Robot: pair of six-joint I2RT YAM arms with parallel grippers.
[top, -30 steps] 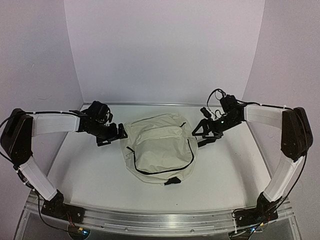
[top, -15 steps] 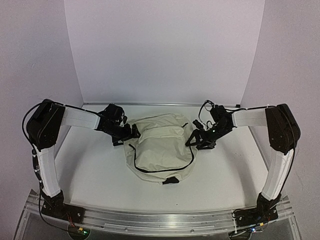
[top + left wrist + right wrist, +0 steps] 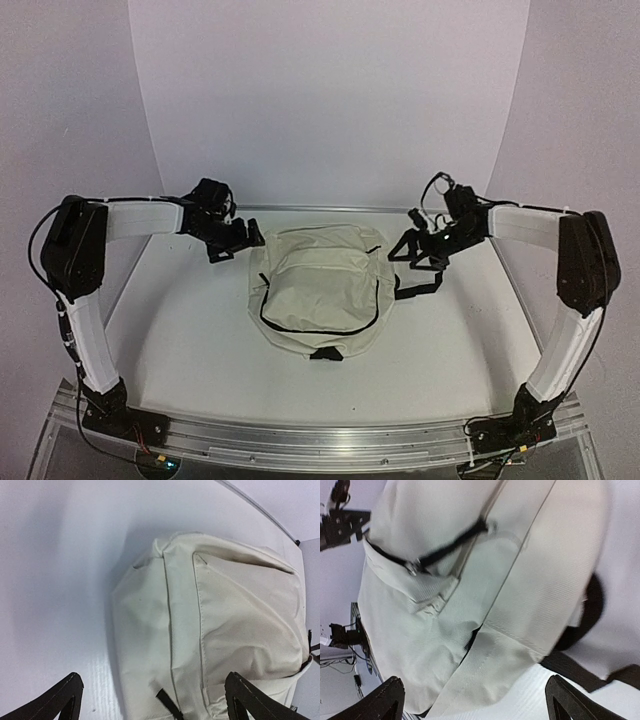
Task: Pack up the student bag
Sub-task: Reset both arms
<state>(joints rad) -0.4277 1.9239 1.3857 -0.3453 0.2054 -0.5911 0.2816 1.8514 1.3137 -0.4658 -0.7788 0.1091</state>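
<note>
A: Now, where is the bag [image 3: 318, 285]?
B: Lying flat at the middle of the surface [image 3: 170, 340], front pocket up.
A: Jaw state?
B: Both released, empty. The left jaws sit just beside the bag's far left corner; the right jaws sit near its far right corner, where a strap [image 3: 418, 290] trails out.

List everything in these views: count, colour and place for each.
student bag: one, cream with black zipper lines, lying flat mid-table between the two grippers.
strap: one, black, trailing on the table from the bag's right side.
table: one, white, under the bag.
rail: one, silver metal, along the near edge.
left gripper: one, black, open, by the bag's far left corner, holding nothing.
right gripper: one, black, open, by the bag's far right corner, holding nothing.
</note>
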